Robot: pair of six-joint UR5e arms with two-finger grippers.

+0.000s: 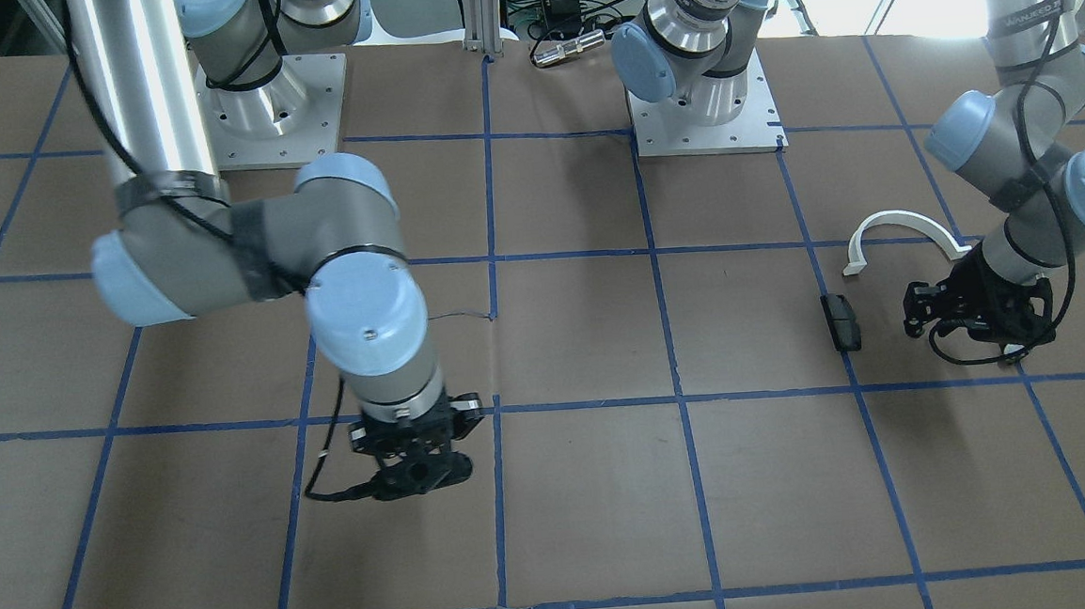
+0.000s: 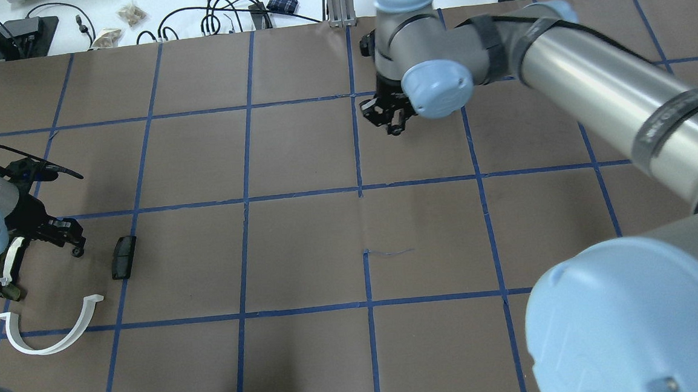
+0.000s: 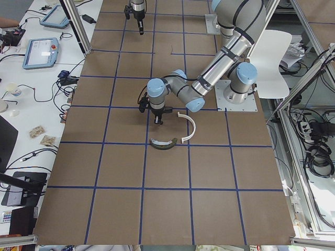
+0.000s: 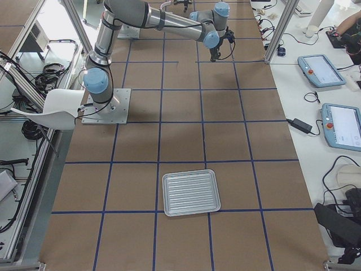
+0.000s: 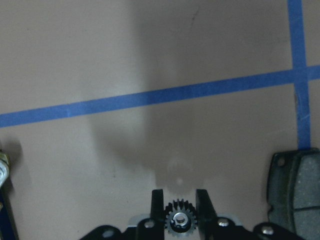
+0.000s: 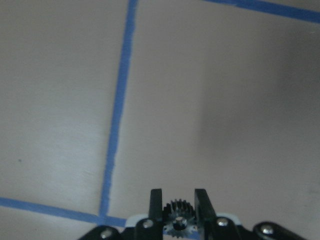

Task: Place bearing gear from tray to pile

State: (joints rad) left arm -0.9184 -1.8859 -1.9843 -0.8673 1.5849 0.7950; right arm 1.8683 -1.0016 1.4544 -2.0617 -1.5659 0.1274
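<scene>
The pile lies at the robot's left: a white half-ring arc [image 2: 55, 341], a dark olive curved piece [image 2: 2, 275] and a small black block [image 2: 123, 257]. My left gripper [image 2: 76, 244] hangs low between the olive piece and the block, which shows at the right of the left wrist view [image 5: 295, 195]. Its jaws stand close together. My right gripper [image 2: 393, 126] is far out over bare table, jaws also close together. A small toothed wheel sits between the fingertips in both wrist views alike. I see a separate bearing gear in each gripper. The metal tray [image 4: 190, 192] is empty.
The two arm bases [image 1: 705, 120] stand on plates at the robot's side of the table. Blue tape lines grid the brown table. Cables and small boxes [image 2: 24, 31] lie beyond the far edge. Teach pendants [image 4: 321, 70] rest on a side table.
</scene>
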